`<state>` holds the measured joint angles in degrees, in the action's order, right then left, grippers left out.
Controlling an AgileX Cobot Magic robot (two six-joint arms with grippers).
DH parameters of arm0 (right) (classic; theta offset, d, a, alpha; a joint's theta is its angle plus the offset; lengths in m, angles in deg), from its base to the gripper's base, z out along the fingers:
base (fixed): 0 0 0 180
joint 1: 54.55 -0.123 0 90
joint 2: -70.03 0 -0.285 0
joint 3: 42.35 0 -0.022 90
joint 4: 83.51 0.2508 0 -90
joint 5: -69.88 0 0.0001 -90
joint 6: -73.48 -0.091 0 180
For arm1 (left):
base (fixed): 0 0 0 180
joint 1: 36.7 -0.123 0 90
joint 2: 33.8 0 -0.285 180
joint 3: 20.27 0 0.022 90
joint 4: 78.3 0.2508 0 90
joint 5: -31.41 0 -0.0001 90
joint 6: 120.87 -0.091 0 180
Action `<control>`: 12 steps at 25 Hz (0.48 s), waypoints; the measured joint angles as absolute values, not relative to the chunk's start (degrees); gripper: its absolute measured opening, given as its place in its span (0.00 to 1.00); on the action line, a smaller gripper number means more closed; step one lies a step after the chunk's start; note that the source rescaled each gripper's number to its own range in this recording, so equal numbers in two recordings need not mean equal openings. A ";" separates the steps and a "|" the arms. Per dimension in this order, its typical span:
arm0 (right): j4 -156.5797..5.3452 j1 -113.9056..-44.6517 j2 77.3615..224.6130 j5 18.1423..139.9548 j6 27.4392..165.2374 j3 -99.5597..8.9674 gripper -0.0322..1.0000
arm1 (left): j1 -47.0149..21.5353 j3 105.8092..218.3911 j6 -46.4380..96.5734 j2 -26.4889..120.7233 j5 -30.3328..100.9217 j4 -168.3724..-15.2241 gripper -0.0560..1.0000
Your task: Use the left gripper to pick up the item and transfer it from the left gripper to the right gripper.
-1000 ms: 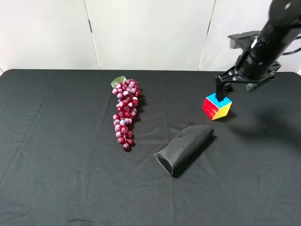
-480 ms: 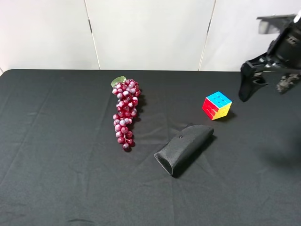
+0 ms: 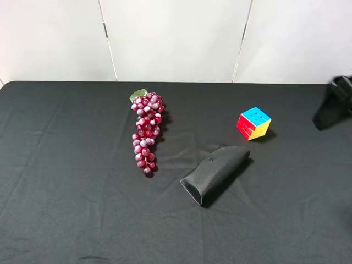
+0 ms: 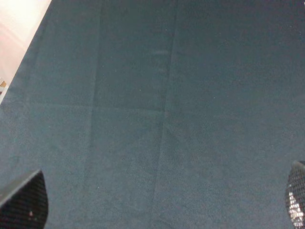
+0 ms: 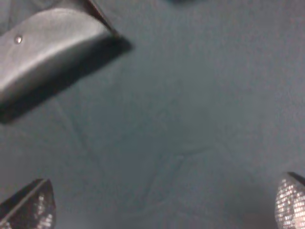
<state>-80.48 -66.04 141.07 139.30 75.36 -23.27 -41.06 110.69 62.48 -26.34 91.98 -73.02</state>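
Note:
The puzzle cube (image 3: 254, 123), with a blue top and red and yellow sides, rests alone on the black cloth at the right. My right gripper (image 3: 331, 110) shows only as a black part at the far right edge, well apart from the cube. In the right wrist view the right gripper (image 5: 159, 205) is open and empty, over cloth beside the black pouch (image 5: 47, 38). The left arm is out of the exterior view. In the left wrist view the left gripper (image 4: 159, 205) is open and empty over bare cloth.
A bunch of dark-red grapes (image 3: 146, 132) lies left of centre. The black tapered pouch (image 3: 214, 173) lies at centre, in front and left of the cube. The black table (image 3: 66, 192) meets a white wall at the back.
The right gripper was closed on the cube on the cloth, then let it go and drew back to the right edge. The cube stays where it was.

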 joint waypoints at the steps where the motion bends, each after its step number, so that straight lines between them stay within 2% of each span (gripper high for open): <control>1: -80.48 -66.04 139.12 139.32 75.36 -21.78 0.99 | -41.06 110.69 62.48 -26.34 91.98 -73.02 1.00; 12: -80.48 -66.04 109.19 139.58 74.26 -8.13 0.99 | -41.06 110.69 62.48 -26.34 91.98 -73.02 1.00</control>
<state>-80.48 -66.04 109.19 139.58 74.26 -8.13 -41.06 110.69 62.48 -26.34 91.98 -73.02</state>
